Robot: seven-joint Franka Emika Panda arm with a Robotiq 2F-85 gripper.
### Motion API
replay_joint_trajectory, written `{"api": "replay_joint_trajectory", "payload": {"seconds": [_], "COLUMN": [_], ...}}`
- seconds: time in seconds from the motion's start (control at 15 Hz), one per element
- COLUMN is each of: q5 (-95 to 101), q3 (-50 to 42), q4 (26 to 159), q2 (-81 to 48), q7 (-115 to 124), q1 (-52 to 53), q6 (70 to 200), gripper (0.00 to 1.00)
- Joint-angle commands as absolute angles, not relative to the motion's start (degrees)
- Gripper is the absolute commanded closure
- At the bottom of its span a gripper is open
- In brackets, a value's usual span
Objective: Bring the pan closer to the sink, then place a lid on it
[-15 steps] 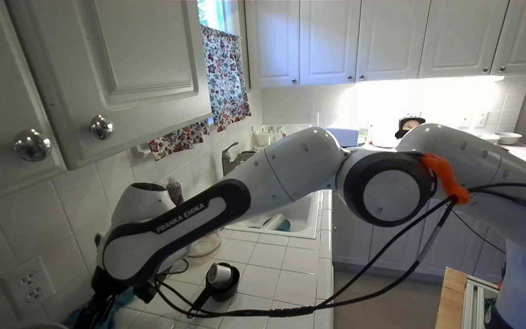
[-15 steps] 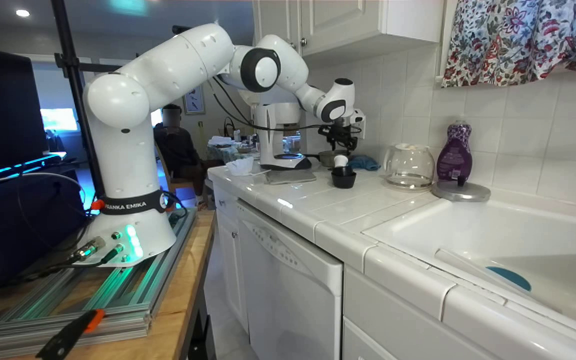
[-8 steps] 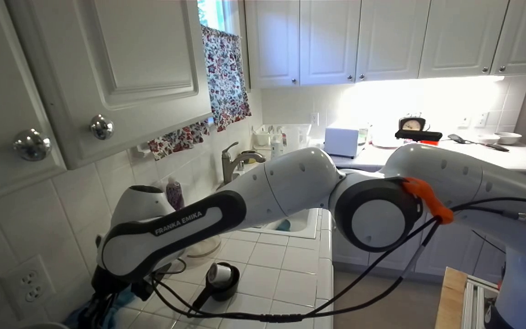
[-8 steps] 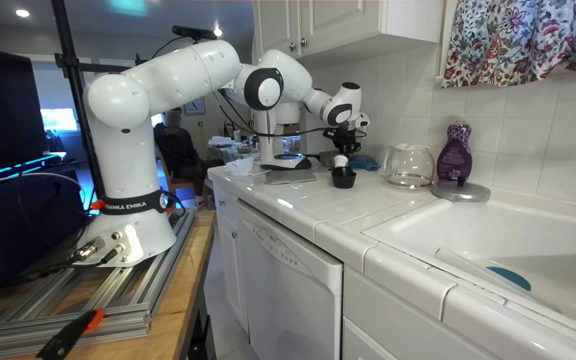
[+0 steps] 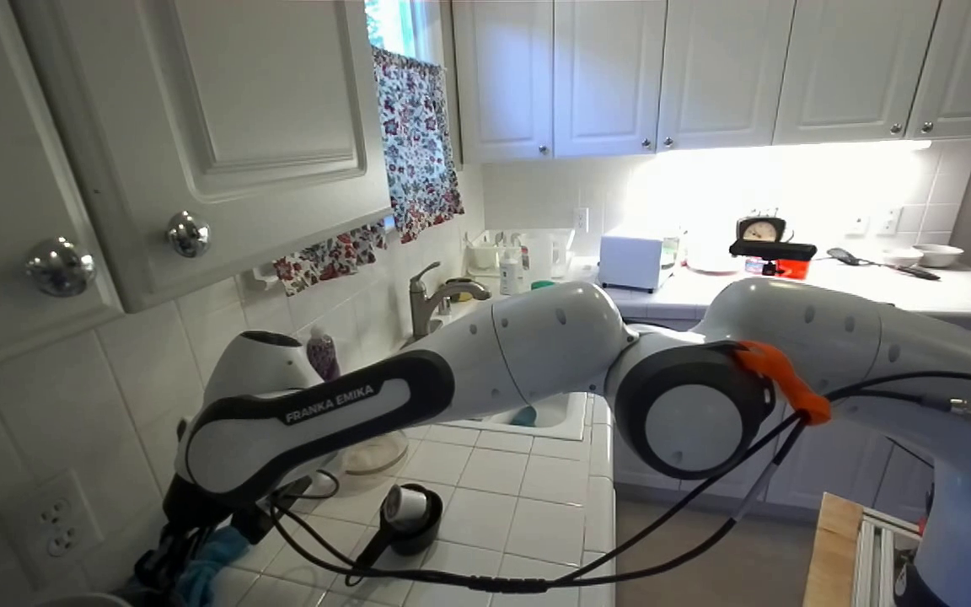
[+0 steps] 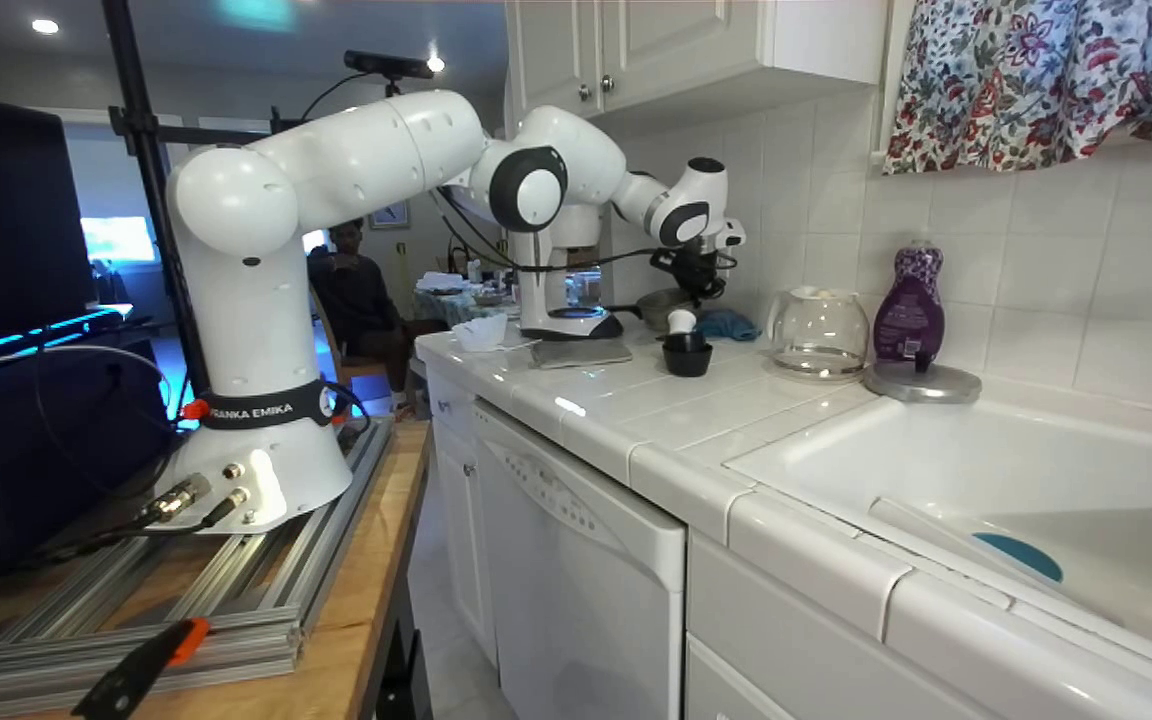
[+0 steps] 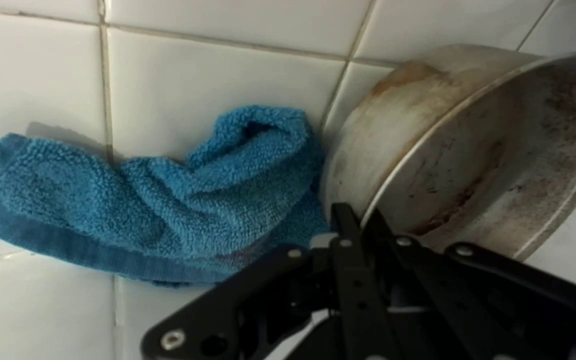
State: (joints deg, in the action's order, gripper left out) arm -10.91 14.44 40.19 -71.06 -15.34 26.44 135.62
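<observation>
The dull, stained pan point(image 7: 398, 120) fills the right of the wrist view, and it looks tilted. My gripper point(image 7: 360, 222) is shut on its rim, one finger outside the wall and one inside. In an exterior view the pan point(image 6: 664, 308) is near the coffee maker, partly behind my gripper point(image 6: 704, 290). Only a bit of the pan's rim point(image 5: 85, 601) shows beside the gripper point(image 5: 161, 569) in an exterior view. A grey metal lid point(image 6: 921, 383) with a black knob lies by the back corner of the white sink point(image 6: 796, 440).
A blue cloth point(image 7: 228, 190) lies against the pan. Toward the sink stand a small black skillet point(image 6: 687, 360) holding a white cup, a glass pot point(image 6: 821, 335) and a purple bottle point(image 6: 911, 305). The coffee maker point(image 6: 556, 270) is close by, with the tiled wall behind.
My elbow has lowered and the hand has shifted slightly toward the wall, rising a little at the end. The gripper has shut on the pan's rim, and the pan has tipped up.
</observation>
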Motion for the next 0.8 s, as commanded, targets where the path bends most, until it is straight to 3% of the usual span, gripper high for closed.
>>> {"api": "replay_joint_trajectory", "payload": {"seconds": [0.0,0.73], "q5": [-12.3,-18.5], "q3": [15.7,25.6], "q4": [38.7,50.5], "q2": [-71.8,-65.3], "q7": [-14.8,-20.9], "q1": [25.3,17.6], "q6": [133.4,138.7], "gripper": [0.98,0.99]}}
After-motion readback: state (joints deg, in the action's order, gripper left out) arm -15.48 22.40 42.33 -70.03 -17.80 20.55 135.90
